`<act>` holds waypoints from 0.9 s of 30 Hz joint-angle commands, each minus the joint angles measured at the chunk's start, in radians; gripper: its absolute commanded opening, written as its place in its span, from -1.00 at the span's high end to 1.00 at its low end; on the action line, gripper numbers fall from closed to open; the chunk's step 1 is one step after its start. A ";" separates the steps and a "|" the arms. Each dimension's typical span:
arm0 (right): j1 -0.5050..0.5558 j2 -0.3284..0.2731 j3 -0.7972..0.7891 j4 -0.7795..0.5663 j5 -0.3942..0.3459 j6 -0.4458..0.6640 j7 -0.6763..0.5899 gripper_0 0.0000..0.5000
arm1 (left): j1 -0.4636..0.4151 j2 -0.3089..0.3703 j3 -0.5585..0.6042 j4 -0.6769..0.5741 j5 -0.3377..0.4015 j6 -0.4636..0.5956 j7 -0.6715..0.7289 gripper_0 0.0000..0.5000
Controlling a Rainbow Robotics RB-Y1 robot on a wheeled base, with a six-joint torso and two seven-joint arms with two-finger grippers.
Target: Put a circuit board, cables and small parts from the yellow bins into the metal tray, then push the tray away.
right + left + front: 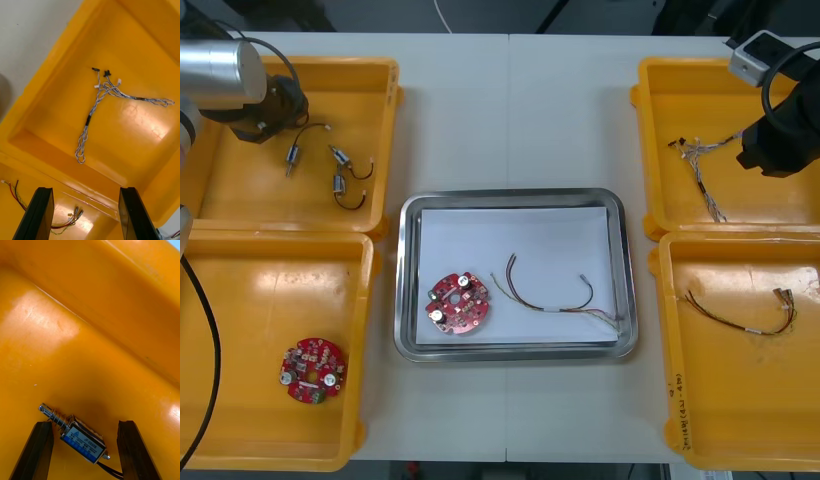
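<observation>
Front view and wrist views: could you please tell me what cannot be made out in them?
1. Front view: the fingertips of both the left gripper and right gripper are hidden beneath the gripper bodies.
2. Left wrist view: the small metal part has a black lead that runs out of sight behind the right finger.
3. Right wrist view: the red and yellow cable is partly behind one finger, partly cut off.

Tray (510,196) is centred on worktop (510,90), 2 bins (660,140) flanking each side. 1 board (458,303) is laid left of 1 cable (555,295) inside it. 3 small metal parts (340,180) are held in far left bin (330,66).
</observation>
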 commanded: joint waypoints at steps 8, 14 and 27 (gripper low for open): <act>-0.043 -0.036 -0.058 0.184 0.078 0.003 0.016 -1.00 | -0.021 -0.019 -0.021 -0.001 -0.024 -0.001 0.073 1.00; -0.133 -0.028 -0.058 0.356 0.076 0.003 0.010 -1.00 | -0.021 -0.018 -0.019 -0.001 -0.022 0.010 0.078 1.00; -0.321 0.054 -0.067 0.644 0.204 -0.091 -0.028 -1.00 | -0.024 0.045 0.004 -0.137 -0.021 0.233 0.086 1.00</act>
